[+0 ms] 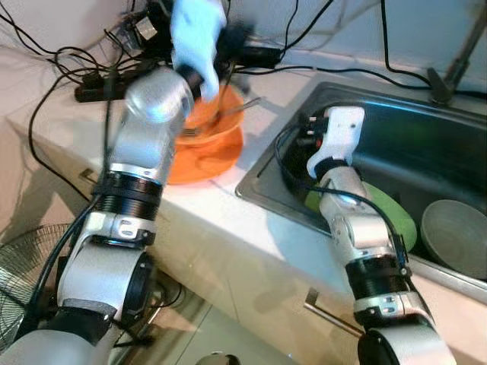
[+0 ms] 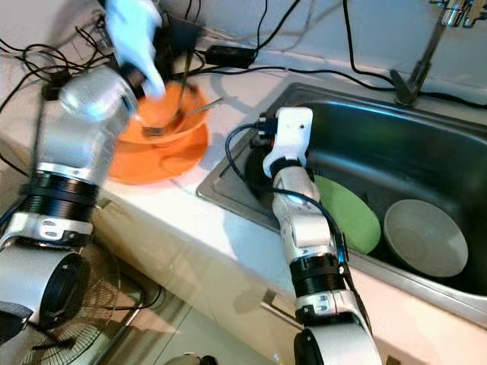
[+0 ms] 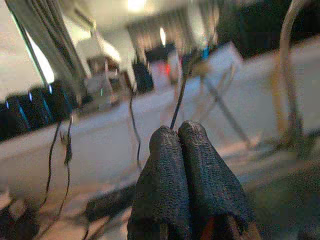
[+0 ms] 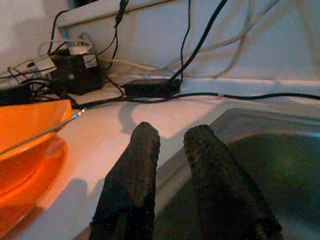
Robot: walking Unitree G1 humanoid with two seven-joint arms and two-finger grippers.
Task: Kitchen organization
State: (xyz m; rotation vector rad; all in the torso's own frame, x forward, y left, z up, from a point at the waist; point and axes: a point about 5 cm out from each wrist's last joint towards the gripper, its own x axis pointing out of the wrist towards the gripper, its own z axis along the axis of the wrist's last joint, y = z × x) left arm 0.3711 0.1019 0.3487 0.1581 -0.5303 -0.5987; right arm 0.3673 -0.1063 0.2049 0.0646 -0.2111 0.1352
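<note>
Here, the left arm bends up over the counter, and its left gripper [image 3: 182,135] is pressed shut on a thin utensil. The right gripper [image 4: 170,137] hangs over the sink [image 2: 358,114] edge, fingers a little apart. One orange bowl [image 2: 163,125] with a fork [image 2: 179,122] sits on one orange plate [image 2: 152,163]. One green plate [image 2: 350,213] and one grey bowl [image 2: 424,237] lie in the sink.

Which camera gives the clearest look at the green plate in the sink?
The right eye view: the green plate lies in the sink beside a grey bowl, partly behind the right arm. The left eye view shows less of it.
</note>
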